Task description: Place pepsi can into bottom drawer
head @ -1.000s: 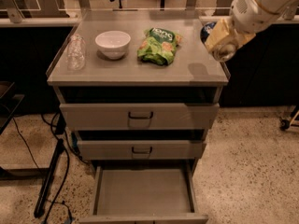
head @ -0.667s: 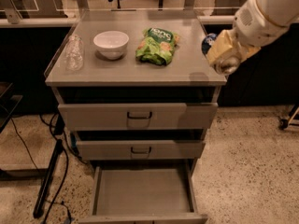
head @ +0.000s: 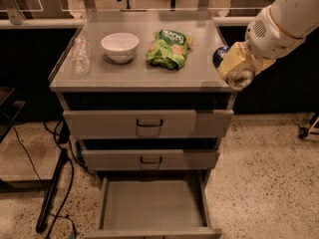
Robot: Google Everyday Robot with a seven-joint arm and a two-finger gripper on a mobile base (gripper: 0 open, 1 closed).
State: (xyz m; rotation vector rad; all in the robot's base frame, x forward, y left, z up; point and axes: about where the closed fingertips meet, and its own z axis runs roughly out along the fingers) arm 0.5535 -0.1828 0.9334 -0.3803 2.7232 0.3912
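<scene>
Camera view: the tool (head: 234, 66) pinches the tilted pepsi can (head: 219, 55) just past the bench's (head: 99, 78) right front corner. Below, the bottom drawer (head: 152, 203) stands pulled out under two shut upper drawers (head: 149, 123), with speckled floor (head: 264, 173) to its right.

Gripper (head: 237, 66) sits at the right-middle of the frame, clamped around the pepsi can (head: 218, 55), which is tipped over just off the cabinet top's (head: 124, 77) right edge. On top: a clear bottle (head: 80, 56), a white bowl (head: 120, 46) and a green chip bag (head: 167, 49). The bottom drawer (head: 152, 205) is pulled open at bottom center.
</scene>
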